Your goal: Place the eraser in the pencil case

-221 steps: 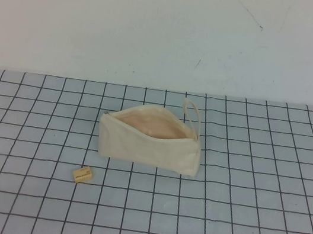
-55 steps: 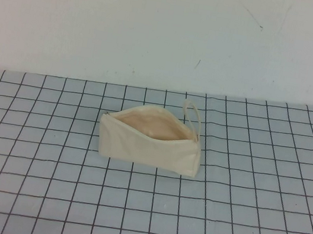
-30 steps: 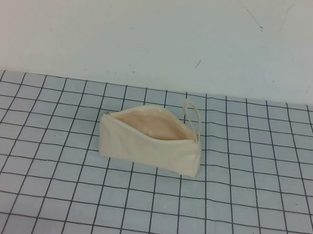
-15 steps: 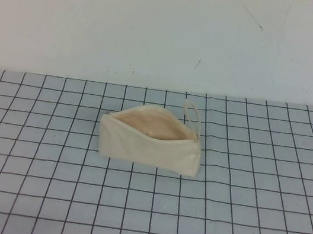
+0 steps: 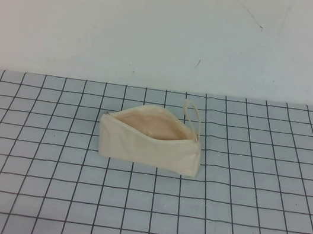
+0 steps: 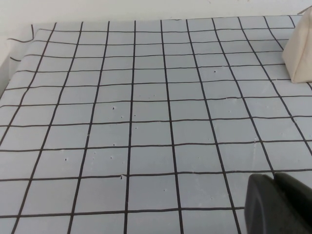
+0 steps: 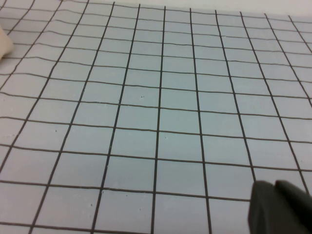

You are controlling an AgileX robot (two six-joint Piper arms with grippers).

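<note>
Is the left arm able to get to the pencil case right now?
Probably yes. The pencil case stands open on the grid mat with nothing around it. The left gripper and right gripper are both parked off to the sides.

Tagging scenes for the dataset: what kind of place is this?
Likely a lab test bench, not a home or office: a grid mat covers the table, a bare white wall stands behind, and one open pencil case sits alone. Left pincer and right pincer are low over the mat.
</note>
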